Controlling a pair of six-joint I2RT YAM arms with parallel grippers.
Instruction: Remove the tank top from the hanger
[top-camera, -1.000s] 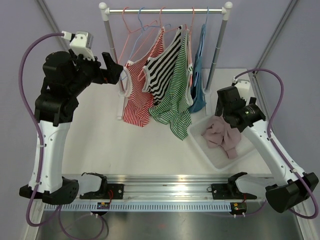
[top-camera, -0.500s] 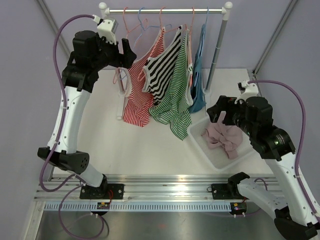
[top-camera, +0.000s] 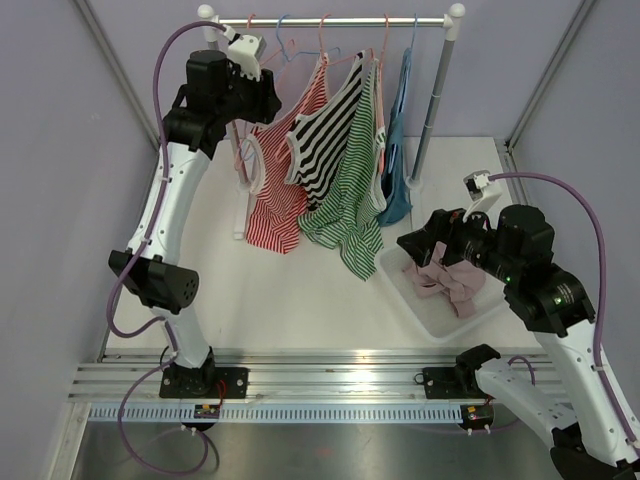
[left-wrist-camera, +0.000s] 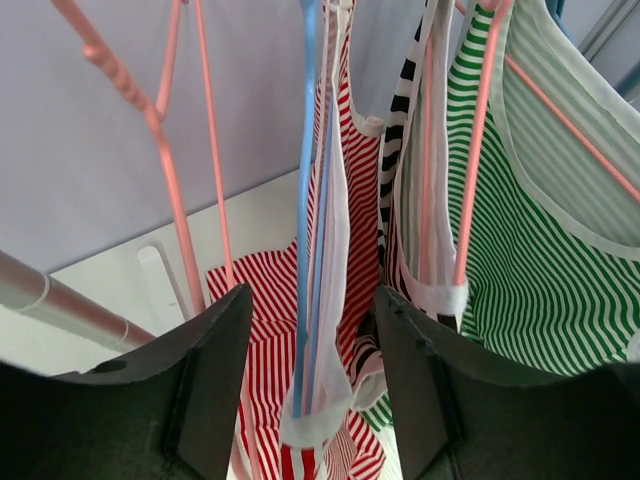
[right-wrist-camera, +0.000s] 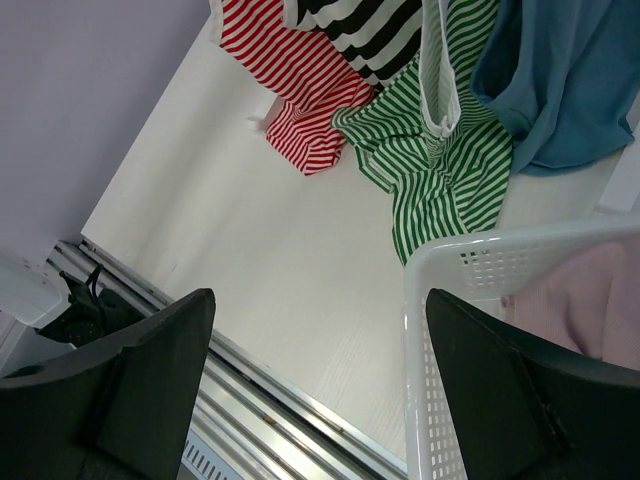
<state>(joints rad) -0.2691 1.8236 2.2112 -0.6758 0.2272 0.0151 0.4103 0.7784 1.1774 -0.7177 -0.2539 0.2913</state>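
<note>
Several tank tops hang from the rail (top-camera: 330, 20). The leftmost one is red-and-white striped (top-camera: 275, 190) and hangs on a blue hanger (left-wrist-camera: 305, 200). My left gripper (top-camera: 265, 95) is up beside the rail. In its wrist view the left gripper (left-wrist-camera: 312, 380) straddles the blue hanger and the top's white-edged strap (left-wrist-camera: 335, 250). The jaws stand partly closed, with a gap on either side of the strap. My right gripper (top-camera: 410, 243) hovers open over the table, at the left corner of the white basket (top-camera: 400, 285). Nothing is between the right gripper's (right-wrist-camera: 320, 380) fingers.
A black-and-white striped top (top-camera: 325, 130), a green striped top (top-camera: 350, 200) and a blue top (top-camera: 398, 170) hang to the right of the red one. An empty pink hanger (left-wrist-camera: 160, 130) hangs at the left. The basket (right-wrist-camera: 440, 300) holds a pink garment (top-camera: 445, 270). Rack posts stand at both ends.
My left arm has come down and swung right, to the rail, and its jaws have narrowed around the blue hanger and strap. My right arm has moved left, over the basket's corner.
</note>
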